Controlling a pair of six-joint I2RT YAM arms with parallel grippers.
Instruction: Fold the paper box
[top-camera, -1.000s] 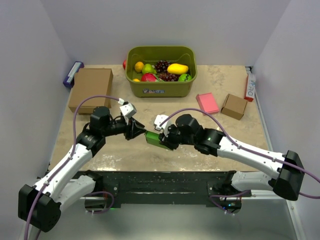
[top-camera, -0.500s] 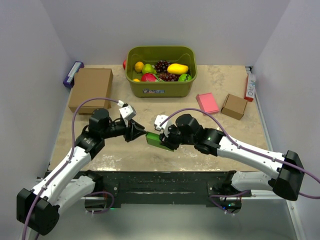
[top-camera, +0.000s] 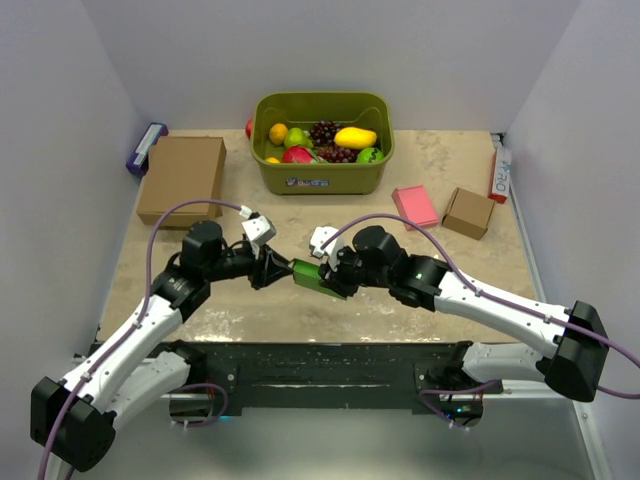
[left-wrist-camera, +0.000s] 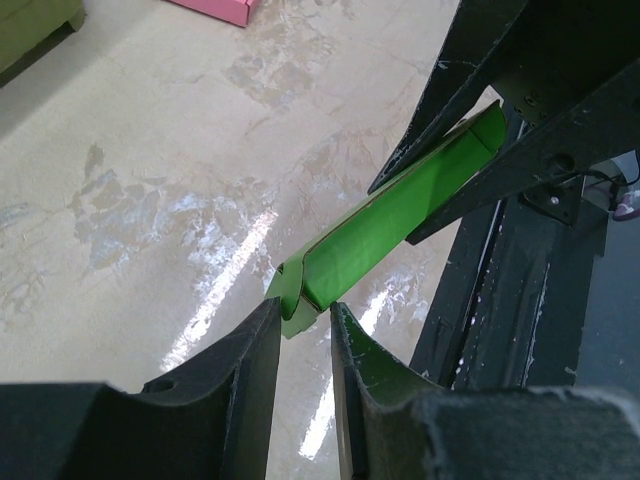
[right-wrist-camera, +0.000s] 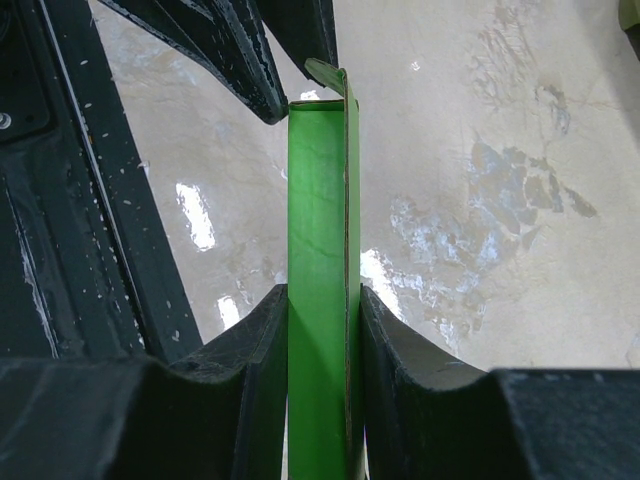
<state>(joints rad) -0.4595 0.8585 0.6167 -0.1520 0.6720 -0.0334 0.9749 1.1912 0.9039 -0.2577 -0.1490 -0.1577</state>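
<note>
The paper box (top-camera: 312, 276) is a bright green, narrow, part-folded sleeve held above the table's near middle, between both arms. My right gripper (top-camera: 335, 280) is shut on its right part; in the right wrist view the fingers (right-wrist-camera: 265, 340) press both long sides of the box (right-wrist-camera: 318, 200). My left gripper (top-camera: 282, 268) is at its left end. In the left wrist view the gripper (left-wrist-camera: 305, 308) is nearly closed, and its tips are parted around the curled end flap of the box (left-wrist-camera: 400, 215).
An olive bin (top-camera: 322, 178) of toy fruit stands at the back middle. A large brown cardboard box (top-camera: 182, 175) lies back left, with a blue item (top-camera: 146, 147) beside it. A pink flat box (top-camera: 414, 206) and a small brown box (top-camera: 468, 212) lie at the right.
My left gripper has barely moved and is still at the box's left end, its tips parted around the end flap. The right gripper still holds the box in nearly the same place.
</note>
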